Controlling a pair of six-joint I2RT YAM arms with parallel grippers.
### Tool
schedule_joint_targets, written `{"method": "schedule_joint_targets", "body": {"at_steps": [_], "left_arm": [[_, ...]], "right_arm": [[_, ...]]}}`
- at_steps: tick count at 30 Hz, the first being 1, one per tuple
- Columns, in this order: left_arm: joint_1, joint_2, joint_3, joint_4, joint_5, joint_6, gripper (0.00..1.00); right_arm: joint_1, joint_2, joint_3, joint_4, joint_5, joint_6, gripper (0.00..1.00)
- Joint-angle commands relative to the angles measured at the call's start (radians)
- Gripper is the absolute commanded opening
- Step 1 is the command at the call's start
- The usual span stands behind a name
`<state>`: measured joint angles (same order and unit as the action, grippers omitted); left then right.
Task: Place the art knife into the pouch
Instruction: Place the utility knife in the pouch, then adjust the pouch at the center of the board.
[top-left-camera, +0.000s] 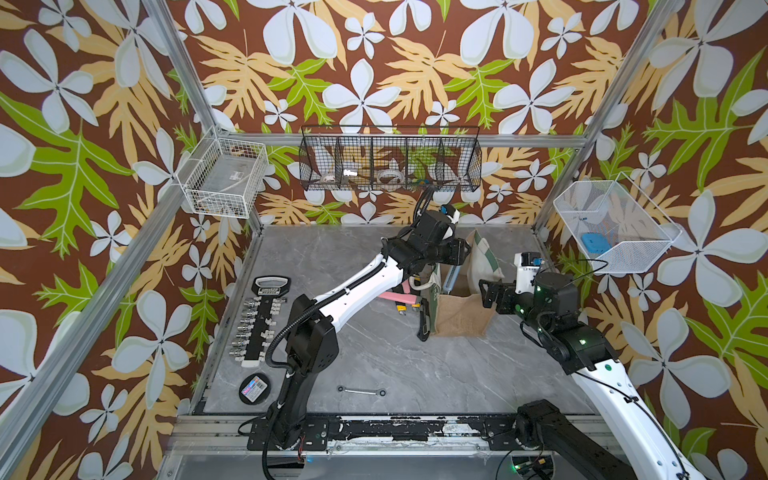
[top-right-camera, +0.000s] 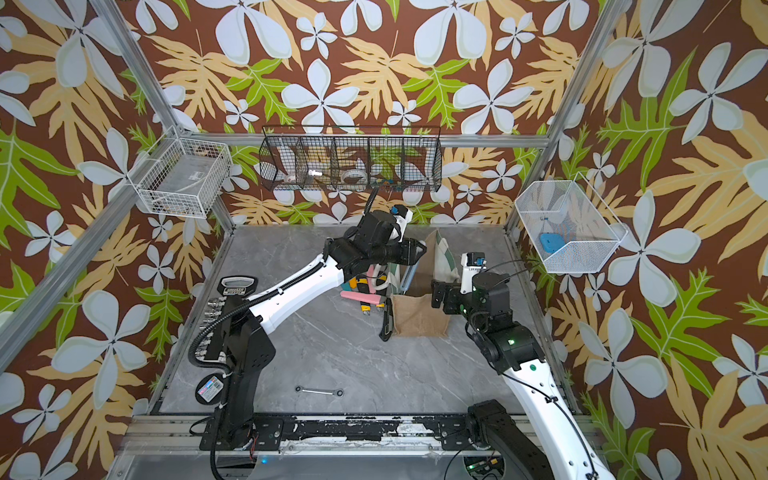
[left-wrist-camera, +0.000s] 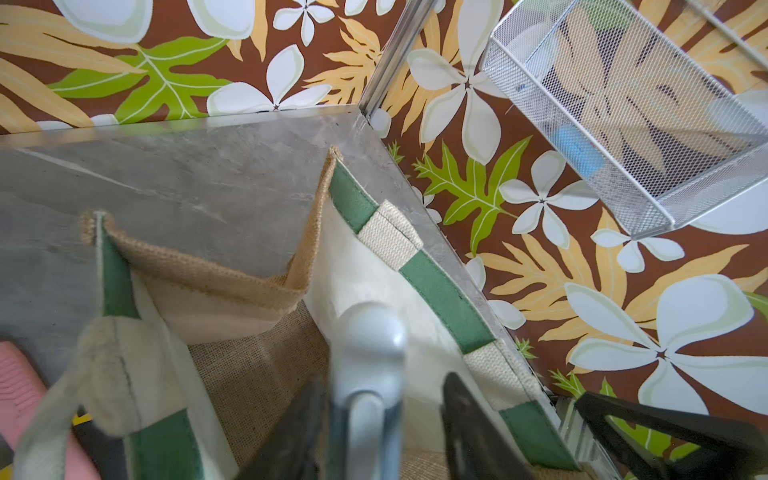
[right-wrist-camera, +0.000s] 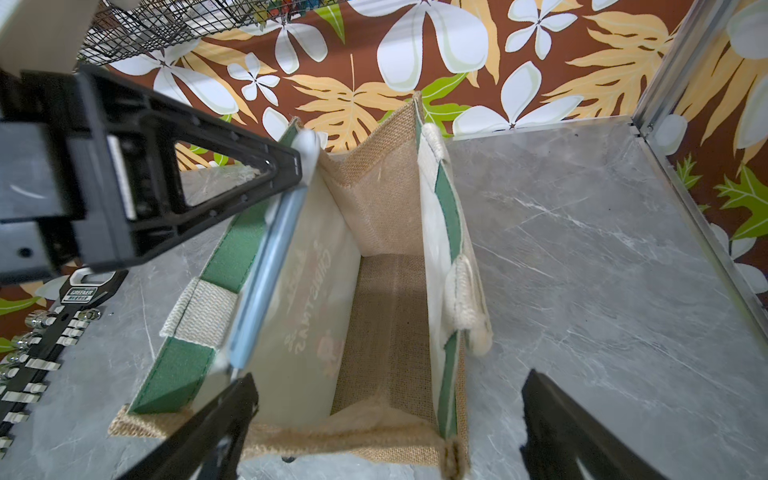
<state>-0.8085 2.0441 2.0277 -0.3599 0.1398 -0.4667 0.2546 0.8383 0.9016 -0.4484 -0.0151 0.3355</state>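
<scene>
The pouch (top-left-camera: 461, 318) (top-right-camera: 417, 320), a tan jute tote with green-and-white lining, stands open at the back right of the table. A long pale blue-grey art knife (right-wrist-camera: 270, 270) (left-wrist-camera: 370, 345) hangs upright at its mouth, just being let go by my left gripper. My left gripper (top-left-camera: 464, 251) (left-wrist-camera: 384, 382) hovers over the pouch mouth, open. The knife's top lies between its jaws, with a gap to one finger (left-wrist-camera: 461, 407). My right gripper (top-left-camera: 488, 295) (right-wrist-camera: 392, 380) is wide open at the pouch's near end wall (right-wrist-camera: 332, 436), holding nothing.
A black cutter (top-left-camera: 424, 322) lies against the pouch's left side, beside a pink tool (top-left-camera: 401, 297). A socket rail (top-left-camera: 259, 324), a round tin (top-left-camera: 254, 388) and a small wrench (top-left-camera: 361, 391) lie to the left and front. Wire baskets (top-left-camera: 388, 160) hang on the walls.
</scene>
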Motion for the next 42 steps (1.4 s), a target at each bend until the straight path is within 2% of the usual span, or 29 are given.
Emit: {"method": "schedule_joint_targets", "body": {"at_steps": [1,2,3,9,12,15,21,30,35,42], "left_arm": [[-0.001,-0.028,-0.008,0.019,-0.01,0.027,0.7],[-0.001,-0.035,-0.013,0.019,-0.017,0.032,0.81],[-0.001,-0.048,-0.02,0.019,-0.024,0.038,0.99],[0.0,-0.129,-0.074,0.013,-0.095,0.07,1.0],[0.0,-0.169,-0.098,-0.018,-0.186,0.102,1.0],[0.0,-0.229,-0.167,-0.013,-0.266,0.125,1.0],[0.002,-0.35,-0.326,0.04,-0.326,0.14,1.0],[0.055,-0.515,-0.585,0.127,-0.323,0.103,1.0],[0.084,-0.606,-0.722,0.139,-0.418,0.104,1.0],[0.156,-0.703,-0.914,0.177,-0.394,0.044,1.0]], "right_arm": [[0.0,0.009,0.014,-0.01,0.056,-0.009,1.0],[0.0,0.014,0.024,-0.025,0.078,-0.007,1.0],[0.0,0.024,0.034,-0.041,0.104,-0.009,1.0],[0.001,0.05,0.07,-0.064,0.165,-0.021,0.99],[-0.001,0.069,0.084,-0.052,0.209,-0.024,0.99],[0.0,0.104,0.106,-0.04,0.224,-0.031,0.94],[-0.001,0.199,0.145,-0.013,0.212,-0.044,0.87],[0.0,0.354,0.206,0.01,0.222,-0.048,0.77],[0.0,0.401,0.206,0.025,0.242,-0.053,0.72],[-0.001,0.444,0.194,0.054,0.199,-0.061,0.59]]}}
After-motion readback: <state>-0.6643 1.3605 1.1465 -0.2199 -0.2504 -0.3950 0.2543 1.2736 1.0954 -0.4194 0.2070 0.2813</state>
